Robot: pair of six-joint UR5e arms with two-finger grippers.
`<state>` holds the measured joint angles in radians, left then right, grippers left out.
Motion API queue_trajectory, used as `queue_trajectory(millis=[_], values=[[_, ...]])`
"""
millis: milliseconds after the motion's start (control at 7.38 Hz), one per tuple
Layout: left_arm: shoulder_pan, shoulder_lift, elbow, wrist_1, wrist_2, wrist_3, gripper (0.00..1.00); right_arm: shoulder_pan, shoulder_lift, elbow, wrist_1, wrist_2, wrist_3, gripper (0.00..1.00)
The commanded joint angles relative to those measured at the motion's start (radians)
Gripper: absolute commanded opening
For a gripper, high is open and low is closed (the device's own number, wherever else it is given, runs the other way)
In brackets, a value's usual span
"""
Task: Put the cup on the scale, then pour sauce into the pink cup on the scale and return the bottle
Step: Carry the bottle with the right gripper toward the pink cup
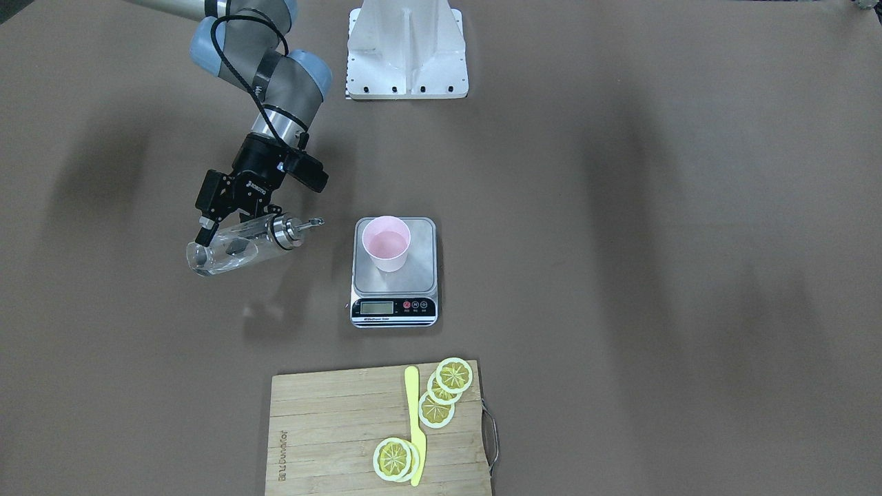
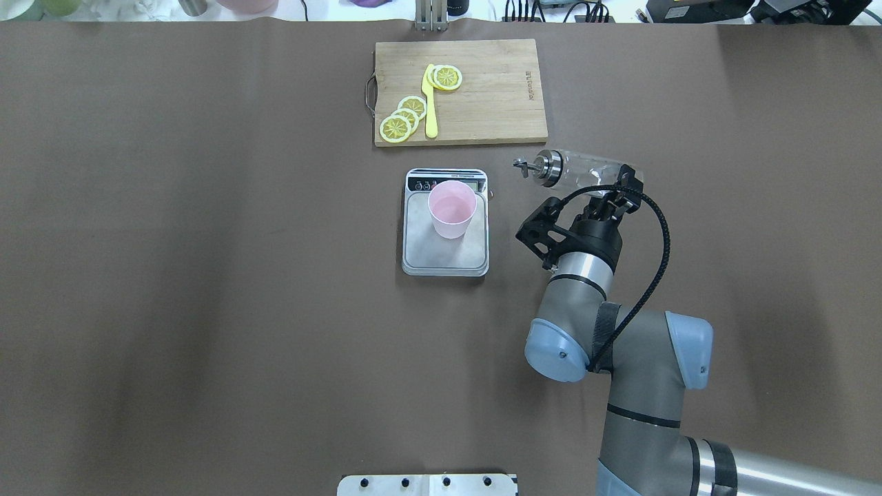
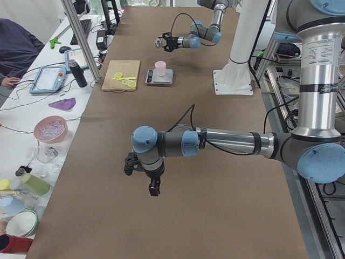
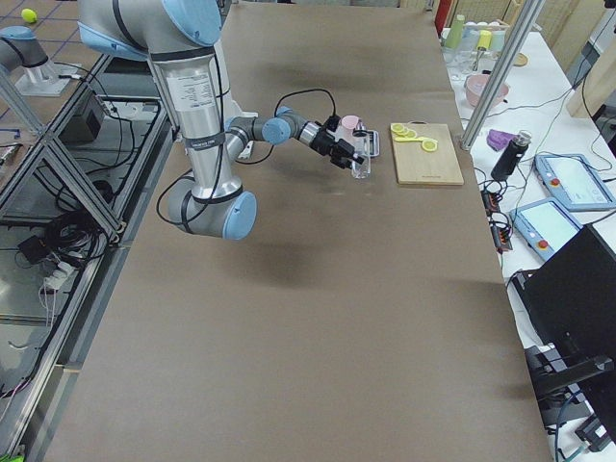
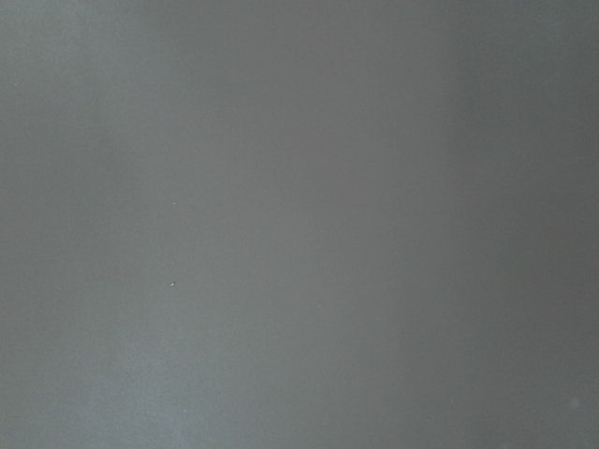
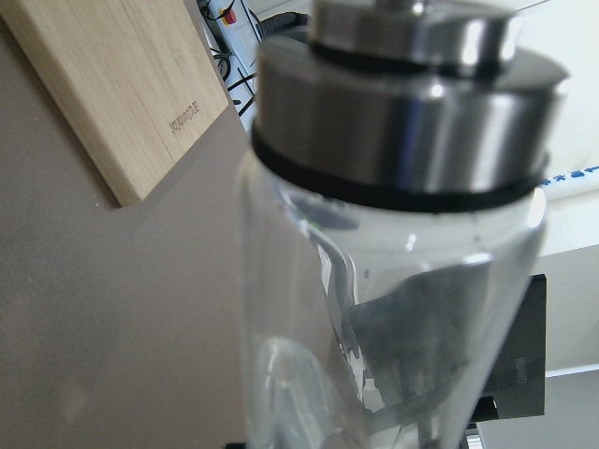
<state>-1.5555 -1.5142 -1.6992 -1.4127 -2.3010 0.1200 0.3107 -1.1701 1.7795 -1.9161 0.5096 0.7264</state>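
Brown-covered table point(image 2: 207, 275): scale point(image 2: 446, 255) at centre; wooden cutting board point(image 2: 496, 96) just beyond scale, apart from it.

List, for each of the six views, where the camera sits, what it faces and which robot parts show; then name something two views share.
Front-facing: across the table, looking down; right claw holds bottle.
Overhead: behind robot; right arm, cup on scale.
Left: table end; near left arm, left claw.
Right: opposite end; near right arm.
Left wrist: bare table only.
Right wrist: bottle close up, board.
Shared: front-facing and overhead both show the board with lemon slices.
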Motion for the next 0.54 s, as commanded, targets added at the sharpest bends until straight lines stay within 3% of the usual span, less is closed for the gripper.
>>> queue_trajectory(millis=[0,407], values=[[0.000,0.000,0.001,0.001,0.000,0.000,0.98,-0.005,0.012,-0.002,-0.064,-0.045,-0.001,0.00],[0.000,0.020,0.000,0.003,-0.002,-0.002,0.98,-0.008,0.093,-0.003,-0.239,-0.071,0.001,0.00]])
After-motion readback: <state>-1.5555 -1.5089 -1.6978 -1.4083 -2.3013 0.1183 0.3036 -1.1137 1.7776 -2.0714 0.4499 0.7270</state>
